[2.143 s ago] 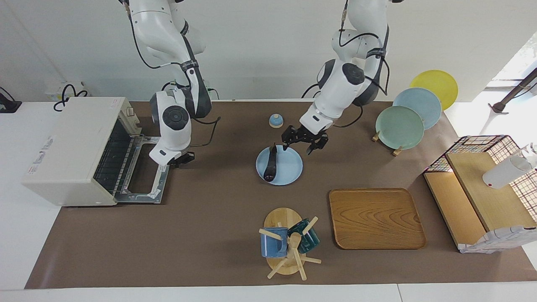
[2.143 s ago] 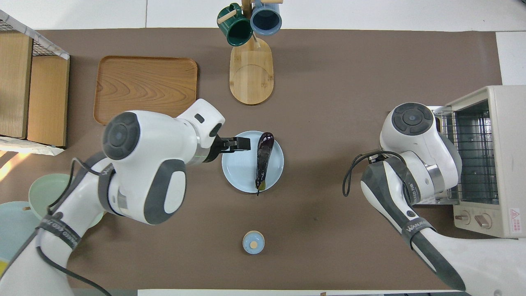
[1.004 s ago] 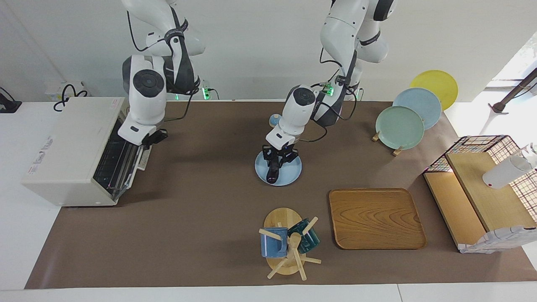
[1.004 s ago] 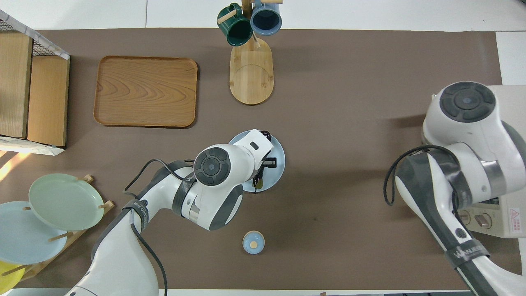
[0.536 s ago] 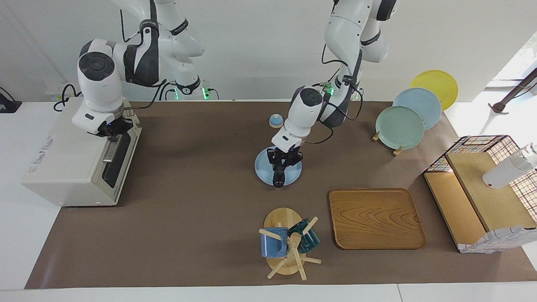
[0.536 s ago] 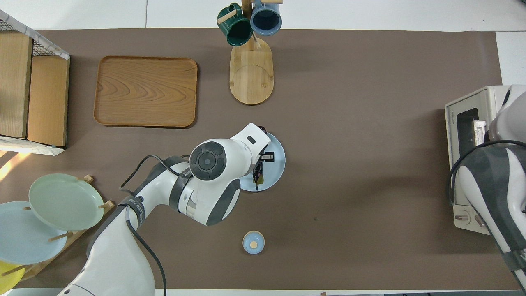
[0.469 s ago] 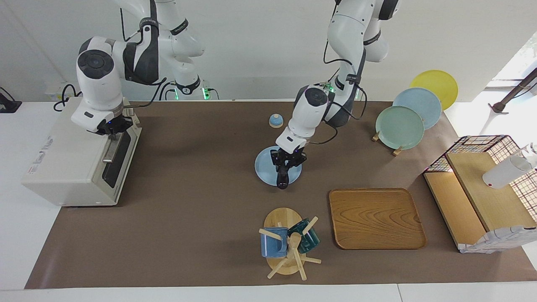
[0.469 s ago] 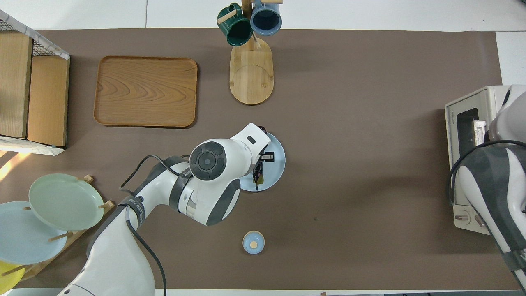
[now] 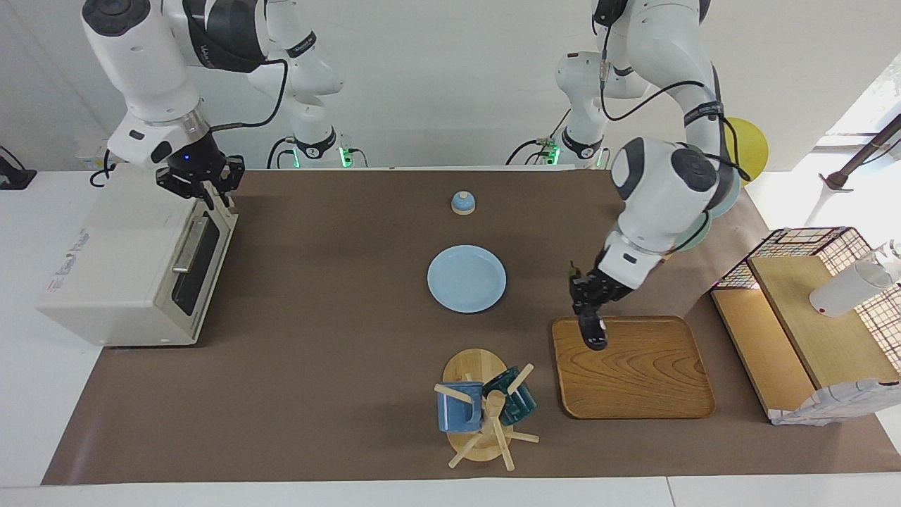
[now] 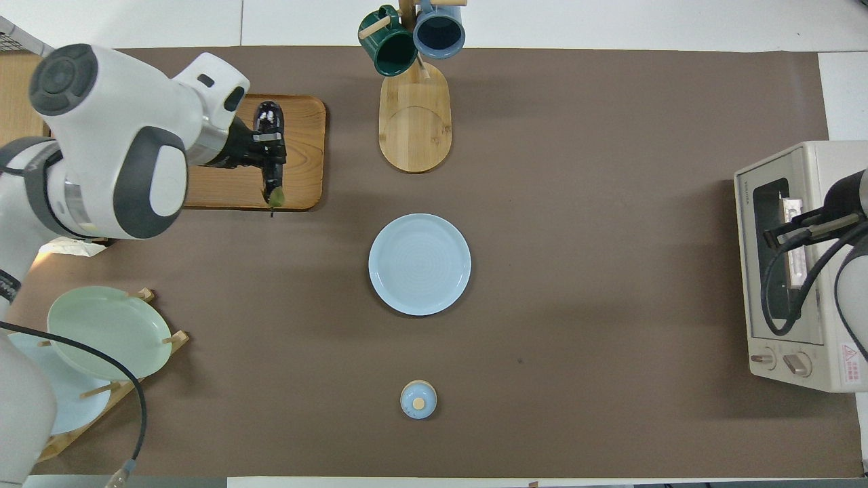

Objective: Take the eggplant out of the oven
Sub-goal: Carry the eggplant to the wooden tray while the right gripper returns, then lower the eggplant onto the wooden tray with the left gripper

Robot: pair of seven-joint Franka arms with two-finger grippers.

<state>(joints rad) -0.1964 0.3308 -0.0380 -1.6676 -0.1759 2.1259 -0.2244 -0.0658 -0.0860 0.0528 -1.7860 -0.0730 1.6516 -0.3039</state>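
I see open brown mat between the oven [image 9: 134, 264], its door shut, and the blue plate [image 9: 467, 278]; the mug rack [image 9: 484, 408] stands beside the wooden tray [image 9: 633, 377], crowding passage there

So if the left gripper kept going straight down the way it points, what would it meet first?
Most likely the wooden tray. The left gripper points down over the tray, holding the eggplant, so the eggplant's lower end would touch first. Its height is unclear.

White arms [image 9: 658, 190] with dark grey joints, black cables, black hands.
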